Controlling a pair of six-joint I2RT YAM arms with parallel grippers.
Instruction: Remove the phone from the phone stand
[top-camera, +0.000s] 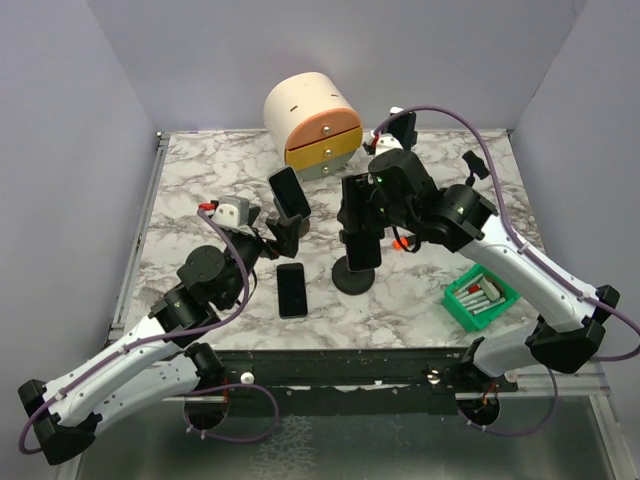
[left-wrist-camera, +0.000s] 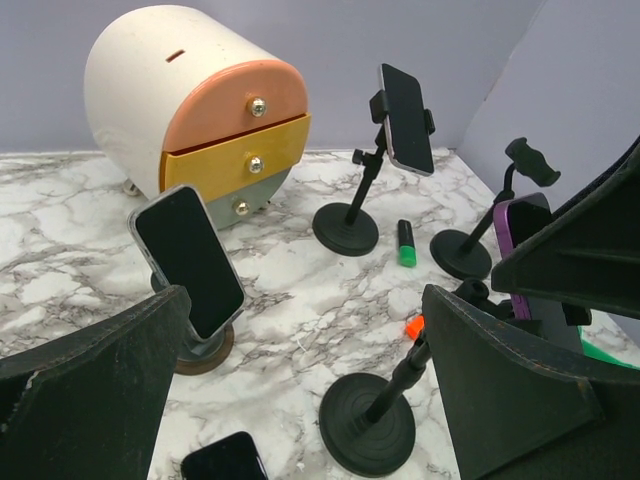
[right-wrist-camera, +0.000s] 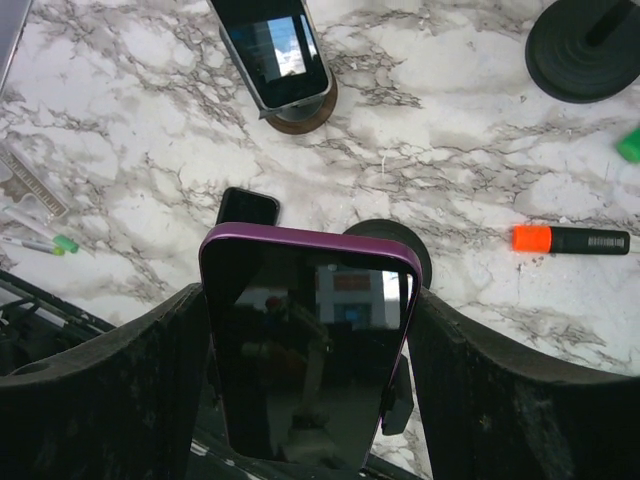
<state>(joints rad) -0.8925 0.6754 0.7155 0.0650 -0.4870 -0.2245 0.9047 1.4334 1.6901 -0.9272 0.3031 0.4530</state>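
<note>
A marble table (top-camera: 200, 170) carries all. At its far edge stands a cream drawer box (top-camera: 312, 120) with three drawers: orange on top, yellow in the middle, grey-green at the bottom. In front of it a leaning phone (left-wrist-camera: 187, 260) rests tilted on a brown base (left-wrist-camera: 205, 352). Nearer the front edge lies a flat phone (top-camera: 291, 289), screen dark. A far phone (left-wrist-camera: 404, 118) is clamped high on a far stand (left-wrist-camera: 346, 228). A green marker (left-wrist-camera: 406, 243) lies between that stand and an empty stand (left-wrist-camera: 460, 253). An orange marker (right-wrist-camera: 570, 239) lies on the marble. A green bin (top-camera: 462, 312) at the right front holds pens (top-camera: 482, 296).
</note>
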